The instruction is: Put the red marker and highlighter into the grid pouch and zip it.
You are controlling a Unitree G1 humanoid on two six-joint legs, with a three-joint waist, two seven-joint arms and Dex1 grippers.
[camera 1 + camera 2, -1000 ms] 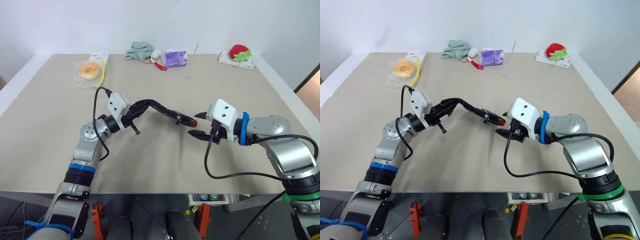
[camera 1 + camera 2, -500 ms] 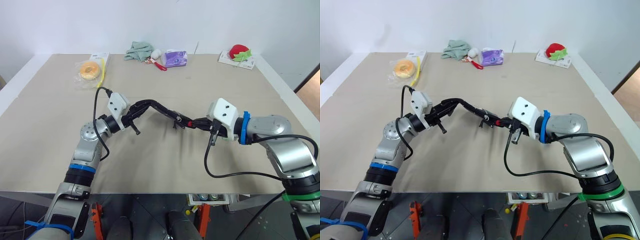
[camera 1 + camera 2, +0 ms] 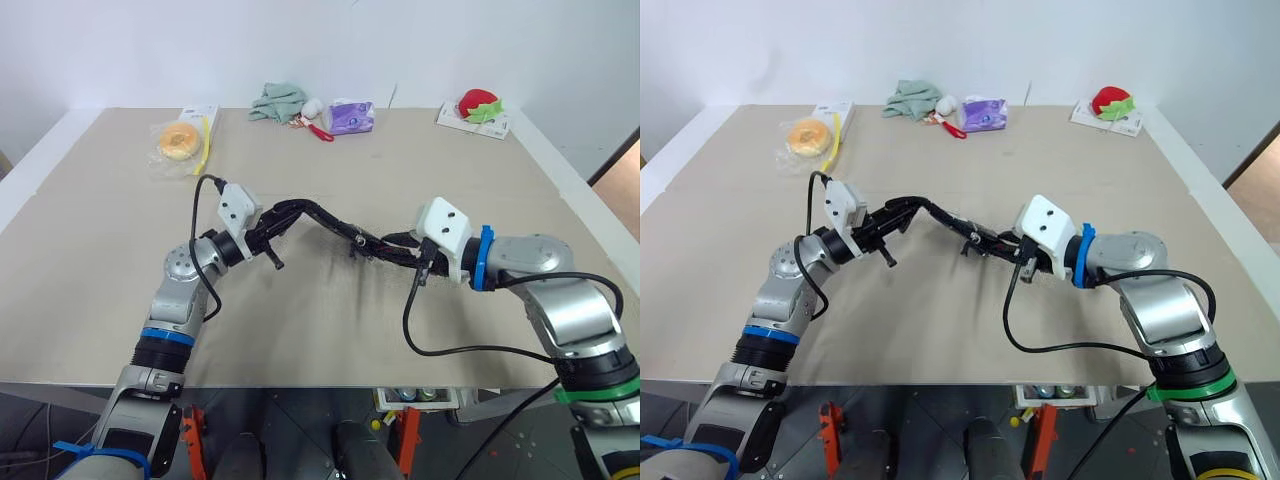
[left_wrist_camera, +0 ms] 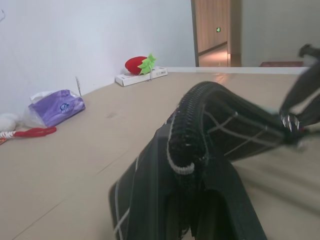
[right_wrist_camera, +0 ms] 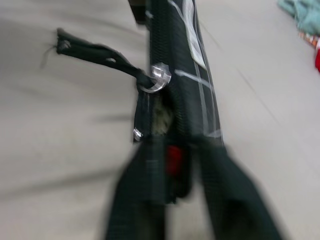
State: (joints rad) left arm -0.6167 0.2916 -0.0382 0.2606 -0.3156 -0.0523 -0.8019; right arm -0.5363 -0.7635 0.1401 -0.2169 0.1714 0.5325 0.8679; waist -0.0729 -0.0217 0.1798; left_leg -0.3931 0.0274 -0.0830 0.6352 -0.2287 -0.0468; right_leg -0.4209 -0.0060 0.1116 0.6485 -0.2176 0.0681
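My left fingers point(image 3: 272, 226) pinch the grid pouch point(image 3: 310, 215) (soft, floppy, sagging between 2 grips); my right fingers point(image 3: 397, 250) pinch its open end beside the red marker point(image 5: 173, 159).

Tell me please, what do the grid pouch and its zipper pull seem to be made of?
The grid pouch looks like soft matte black fabric with white grid lines: it bends and sags between the two tools. Its zipper pull looks like a black woven cord on a shiny ring, probably metal, since it glints.
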